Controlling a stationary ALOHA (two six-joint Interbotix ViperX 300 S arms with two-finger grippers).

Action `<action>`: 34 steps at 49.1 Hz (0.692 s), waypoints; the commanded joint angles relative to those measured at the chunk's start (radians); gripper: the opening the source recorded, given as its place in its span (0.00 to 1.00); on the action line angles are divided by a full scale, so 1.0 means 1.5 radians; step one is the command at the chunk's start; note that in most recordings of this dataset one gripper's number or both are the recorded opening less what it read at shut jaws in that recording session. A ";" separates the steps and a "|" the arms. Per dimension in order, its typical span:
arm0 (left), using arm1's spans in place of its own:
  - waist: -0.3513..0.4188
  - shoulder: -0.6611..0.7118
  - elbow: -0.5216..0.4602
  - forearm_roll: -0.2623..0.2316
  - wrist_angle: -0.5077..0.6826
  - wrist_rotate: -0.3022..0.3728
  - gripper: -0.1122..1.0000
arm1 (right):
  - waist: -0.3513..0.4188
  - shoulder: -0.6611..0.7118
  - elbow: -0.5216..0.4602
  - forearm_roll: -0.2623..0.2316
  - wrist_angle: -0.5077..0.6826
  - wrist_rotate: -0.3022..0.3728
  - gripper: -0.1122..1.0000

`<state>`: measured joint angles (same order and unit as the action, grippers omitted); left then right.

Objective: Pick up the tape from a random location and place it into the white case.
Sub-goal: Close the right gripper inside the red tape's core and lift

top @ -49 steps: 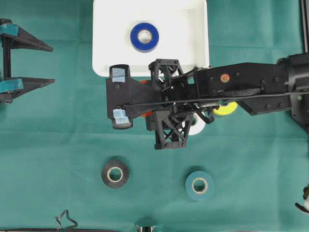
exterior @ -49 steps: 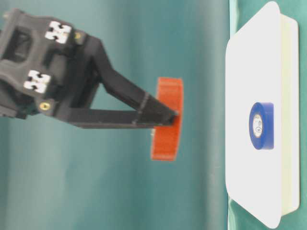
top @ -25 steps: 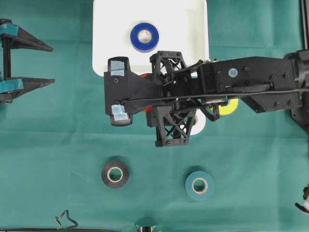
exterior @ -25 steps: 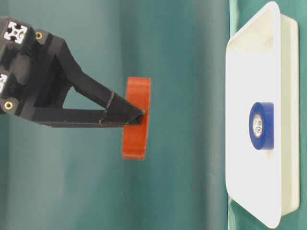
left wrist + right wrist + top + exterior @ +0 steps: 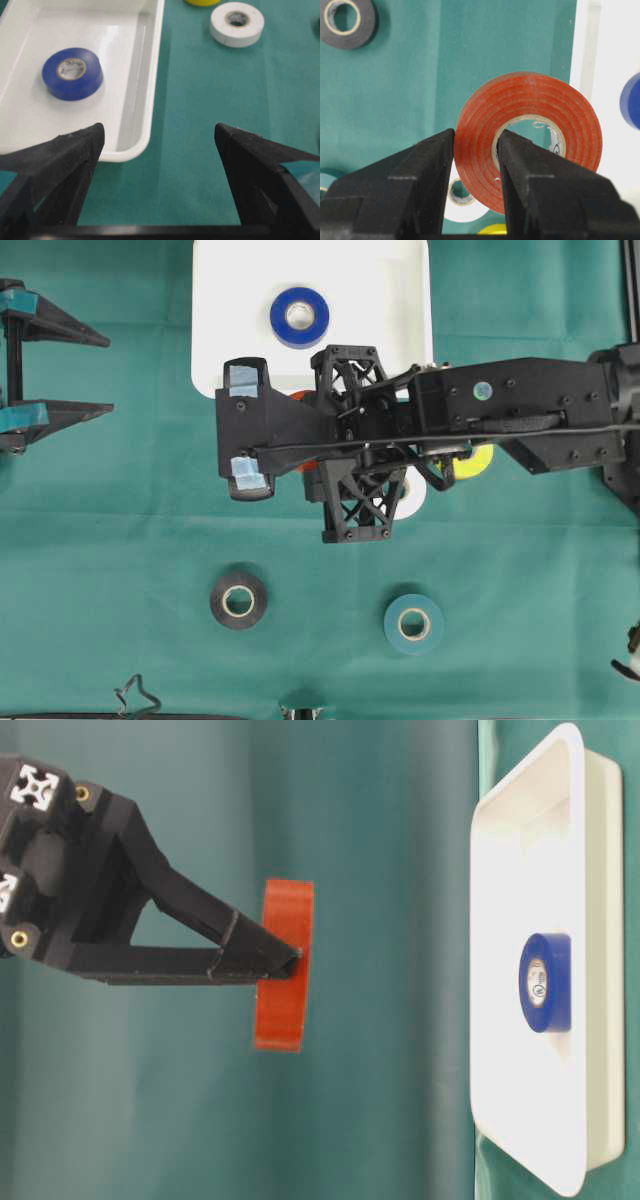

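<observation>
green cloth (image 5: 120,540) covers the whole work surface. the right arm (image 5: 520,420) reaches in from the right edge of the overhead view to the centre, crossing the lower rim of the white case (image 5: 225,300), which sits at top centre. a blue tape roll (image 5: 299,317) lies flat inside the case, in its upper middle.

the right gripper (image 5: 475,150) is clamped on the red tape roll (image 5: 530,100): one finger is outside the ring, the other through its core. in the table-level view the roll (image 5: 283,965) hangs on edge in the air, well apart from the case (image 5: 520,1020) at the right of the frame.

the left gripper (image 5: 159,132) stands with its jaws spread wide and nothing between them, at the left edge of the overhead view.

loose rolls on the cloth: black (image 5: 238,600) at lower left of centre, teal (image 5: 414,623) at lower right of centre, yellow (image 5: 474,462) and white (image 5: 237,23) partly hidden under the right arm.
</observation>
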<state>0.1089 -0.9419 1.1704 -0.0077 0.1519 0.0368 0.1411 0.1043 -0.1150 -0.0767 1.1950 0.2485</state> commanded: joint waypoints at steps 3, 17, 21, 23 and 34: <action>-0.001 0.004 -0.006 0.000 -0.003 -0.001 0.98 | 0.002 -0.025 -0.018 0.000 -0.002 0.001 0.37; -0.001 0.004 -0.006 -0.001 -0.002 -0.001 0.98 | 0.001 -0.025 -0.018 -0.001 -0.002 0.001 0.37; -0.001 0.004 -0.006 0.000 -0.001 -0.001 0.98 | 0.001 -0.025 -0.018 -0.001 -0.003 0.001 0.37; -0.001 0.004 -0.006 -0.001 0.000 -0.001 0.98 | 0.002 -0.025 -0.017 -0.001 -0.003 0.001 0.37; -0.001 0.004 -0.006 -0.001 0.001 -0.001 0.98 | -0.002 -0.025 -0.017 -0.014 -0.003 0.001 0.37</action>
<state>0.1089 -0.9419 1.1704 -0.0077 0.1565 0.0368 0.1396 0.1058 -0.1135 -0.0874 1.1934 0.2485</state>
